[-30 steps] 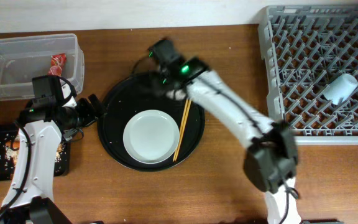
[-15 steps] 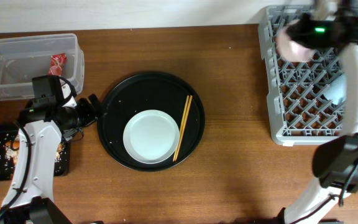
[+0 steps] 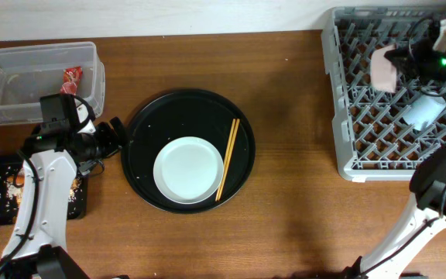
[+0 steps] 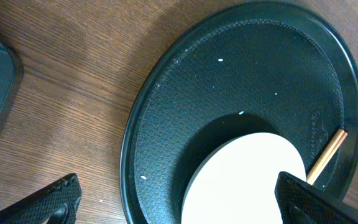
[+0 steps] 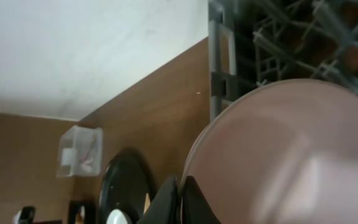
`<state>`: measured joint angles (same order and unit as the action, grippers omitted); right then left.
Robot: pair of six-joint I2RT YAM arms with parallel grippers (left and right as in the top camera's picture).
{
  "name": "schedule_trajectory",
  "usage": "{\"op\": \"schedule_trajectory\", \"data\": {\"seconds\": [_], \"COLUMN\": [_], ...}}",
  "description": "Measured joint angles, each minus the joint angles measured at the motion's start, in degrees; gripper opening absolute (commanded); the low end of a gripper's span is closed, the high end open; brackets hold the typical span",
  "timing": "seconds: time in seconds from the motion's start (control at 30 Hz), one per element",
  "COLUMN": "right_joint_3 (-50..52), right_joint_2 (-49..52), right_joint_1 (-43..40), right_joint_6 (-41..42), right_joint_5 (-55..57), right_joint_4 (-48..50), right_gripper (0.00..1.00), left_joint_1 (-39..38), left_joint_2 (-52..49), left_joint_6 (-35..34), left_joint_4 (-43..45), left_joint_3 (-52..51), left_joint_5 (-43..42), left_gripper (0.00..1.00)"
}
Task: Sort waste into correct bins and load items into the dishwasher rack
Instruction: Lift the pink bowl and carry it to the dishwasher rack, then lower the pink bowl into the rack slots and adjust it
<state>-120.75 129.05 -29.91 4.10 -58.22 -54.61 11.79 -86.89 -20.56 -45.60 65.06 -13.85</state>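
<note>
Swung from round black tray [image 3: 142, 132] to above large grey pegged plastic rack [image 3: 336, 101]; gripping small pink bowl [image 3: 383, 68] tilted in right jaws, for slotting between pegs; left jaws wide, empty.

Overhead crops the dishwasher rack [image 3: 362, 132]; left wrist view crops the plate [image 4: 247, 180]

The small pink bowl [image 3: 383, 68] has been taken off the round black tray [image 3: 144, 147]. It is now held by the right gripper [image 3: 399, 60] over the dishwasher rack [image 3: 355, 124].
</note>
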Motion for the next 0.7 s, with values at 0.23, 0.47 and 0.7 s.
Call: {"op": "schedule_trajectory", "data": {"seconds": [0.23,0.47,0.7], "right_joint_3": [0.0,0.0,0.0], "right_joint_2": [1.4,1.5,1.5], "right_joint_1": [0.1,-0.3,-3.5], "right_joint_6": [-1.0,-1.1,0.0], "right_joint_5": [-2.7,-2.9,-3.4], "right_joint_4": [2.6,5.2,6.8], "right_gripper": [0.04,0.04,0.04], "left_joint_1": [0.0,0.0,0.0], "left_joint_2": [0.0,0.0,0.0], "left_joint_6": [0.0,0.0,0.0], "left_joint_4": [0.0,0.0,0.0], "left_joint_3": [0.0,0.0,0.0], "left_joint_5": [0.0,0.0,0.0], "left_gripper": [0.99,0.99,0.99]}}
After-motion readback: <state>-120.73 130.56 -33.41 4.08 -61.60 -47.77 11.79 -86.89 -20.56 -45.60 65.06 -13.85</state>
